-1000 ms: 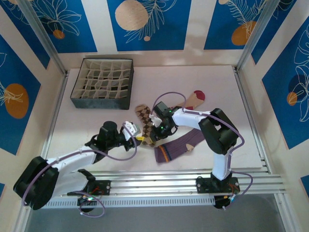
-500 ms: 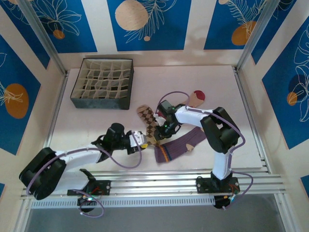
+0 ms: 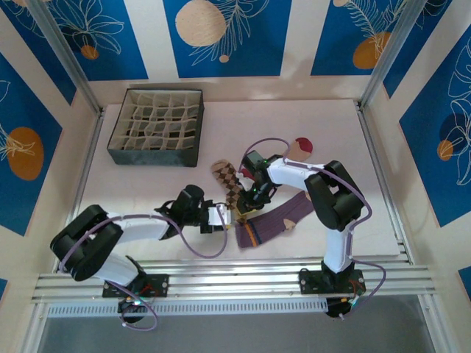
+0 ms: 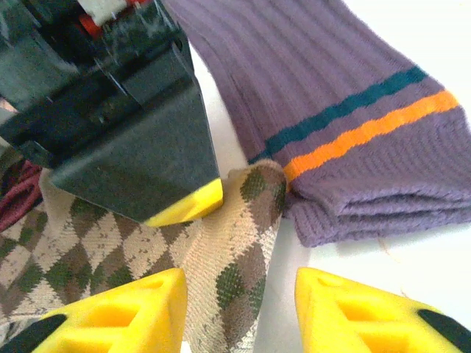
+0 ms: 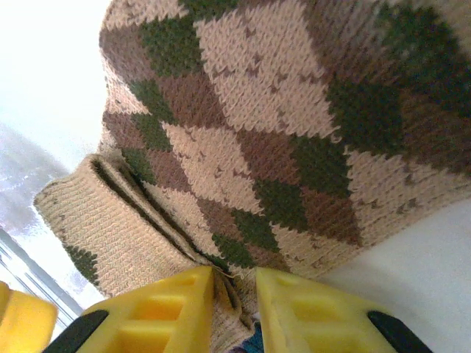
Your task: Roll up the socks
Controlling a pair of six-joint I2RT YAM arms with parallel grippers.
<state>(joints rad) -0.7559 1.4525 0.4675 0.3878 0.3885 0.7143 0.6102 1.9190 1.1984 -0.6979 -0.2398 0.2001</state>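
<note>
The brown-tan checkered sock (image 3: 227,180) lies mid-table, its lower end pinched by my right gripper (image 3: 245,200). In the right wrist view the right gripper (image 5: 234,298) is shut on a folded edge of the checkered sock (image 5: 280,140). My left gripper (image 3: 223,215) reaches in from the left. Close up, the left gripper (image 4: 239,309) stands open around a corner of the checkered sock (image 4: 228,257), with a gap on its right side. The purple ribbed sock (image 3: 274,219) (image 4: 331,95) lies just right of that corner. The cream sock's red toe (image 3: 300,145) shows behind the right arm.
A dark grid-divided box (image 3: 154,156) stands at the back left of the white table (image 3: 140,187). One of the right gripper's black, yellow-tipped fingers (image 4: 147,154) sits close above my left fingertips. Metal frame posts border the table on both sides.
My left gripper has slid right across the table to the checkered sock's lower end. The right gripper, still holding the sock, shifted slightly right.
</note>
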